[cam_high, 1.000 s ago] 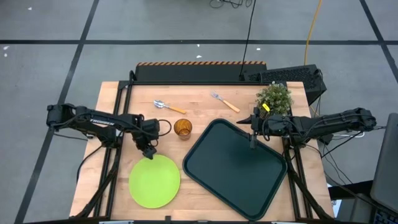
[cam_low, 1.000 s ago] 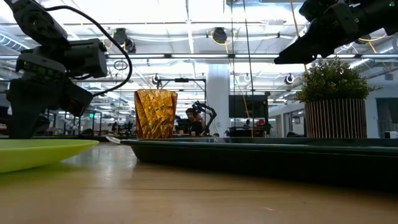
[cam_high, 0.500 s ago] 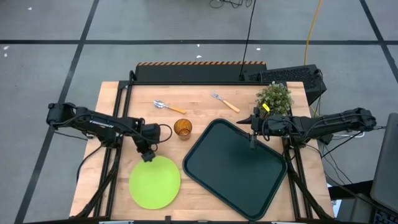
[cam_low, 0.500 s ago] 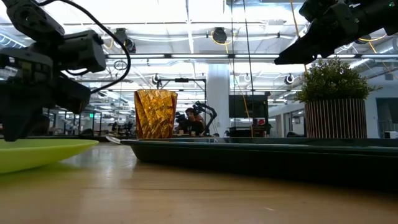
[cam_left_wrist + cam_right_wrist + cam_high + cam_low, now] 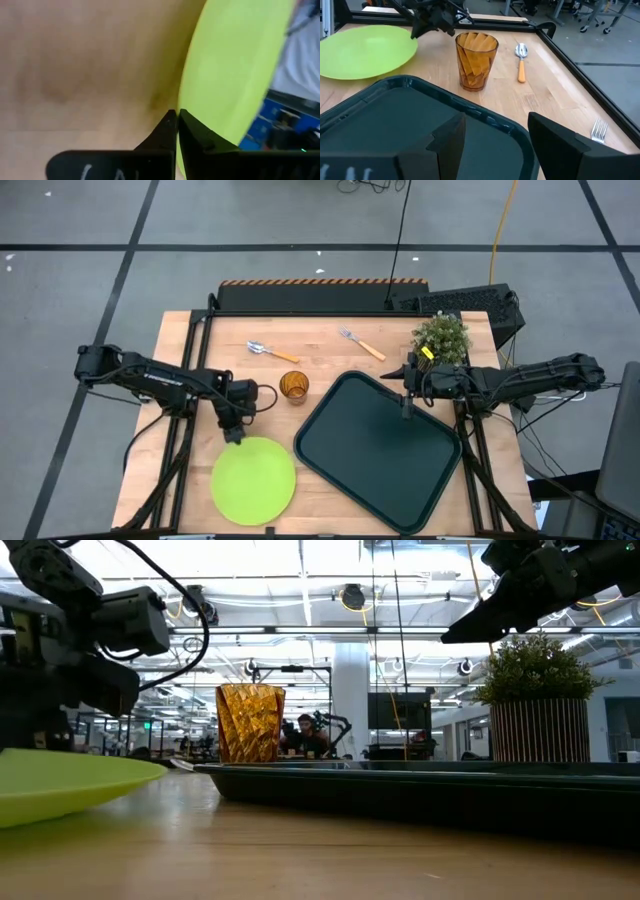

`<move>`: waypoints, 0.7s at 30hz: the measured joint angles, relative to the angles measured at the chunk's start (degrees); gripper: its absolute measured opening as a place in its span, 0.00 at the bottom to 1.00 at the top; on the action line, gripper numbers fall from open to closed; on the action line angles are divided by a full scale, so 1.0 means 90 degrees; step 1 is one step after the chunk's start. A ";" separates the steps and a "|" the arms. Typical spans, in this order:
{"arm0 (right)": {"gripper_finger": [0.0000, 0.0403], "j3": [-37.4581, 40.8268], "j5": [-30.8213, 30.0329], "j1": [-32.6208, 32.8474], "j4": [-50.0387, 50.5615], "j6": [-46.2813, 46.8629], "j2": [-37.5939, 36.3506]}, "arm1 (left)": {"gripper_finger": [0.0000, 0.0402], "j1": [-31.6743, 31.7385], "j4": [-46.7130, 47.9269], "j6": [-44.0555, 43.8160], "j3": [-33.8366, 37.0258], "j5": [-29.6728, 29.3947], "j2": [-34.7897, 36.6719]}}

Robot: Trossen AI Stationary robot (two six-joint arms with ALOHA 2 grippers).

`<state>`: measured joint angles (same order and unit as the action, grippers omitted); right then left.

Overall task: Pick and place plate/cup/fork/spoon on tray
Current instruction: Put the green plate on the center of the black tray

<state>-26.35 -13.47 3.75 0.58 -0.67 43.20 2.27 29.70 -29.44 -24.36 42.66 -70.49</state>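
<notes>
The round flat lime-green plate [image 5: 253, 481] is gripped at its rim by the left pincer [image 5: 233, 435], clenched on the thin edge, probably so that the smooth dish can be raised off the wooden worktop [image 5: 200, 345]. It lies beside the large dark rectangular tray [image 5: 378, 451], which carries nothing. The right pincer [image 5: 405, 412] waits above the tray, its fingers released and apart.

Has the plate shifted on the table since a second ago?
Yes. In the high view the plate has slid toward the table's near edge and slightly closer to the tray, with the left gripper at its rim.
</notes>
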 joint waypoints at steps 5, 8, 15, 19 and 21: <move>0.52 0.0000 0.0000 0.0000 0.0000 0.0000 0.0000 | 0.01 -0.0001 -0.0346 -0.0013 0.0000 0.0773 -0.0001; 0.52 0.0000 0.0000 0.0000 0.0017 0.0000 0.0000 | 0.01 0.0006 -0.0717 -0.0167 0.0000 0.1061 0.0001; 0.52 0.0000 0.0000 0.0000 0.0017 -0.0002 -0.0002 | 0.00 0.0164 -0.1119 -0.0572 -0.0005 0.1136 0.0432; 0.52 0.0000 0.0000 0.0000 0.0017 -0.0002 -0.0002 | 0.00 0.0281 -0.1119 -0.0874 -0.0168 0.0840 0.0862; 0.52 0.0000 0.0000 0.0000 0.0017 -0.0002 -0.0002 | 0.00 0.0288 -0.1111 -0.1006 -0.0295 0.0531 0.1045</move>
<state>-26.35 -13.47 3.75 0.73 -0.69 43.18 4.86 19.70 -38.50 -27.01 47.45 -61.08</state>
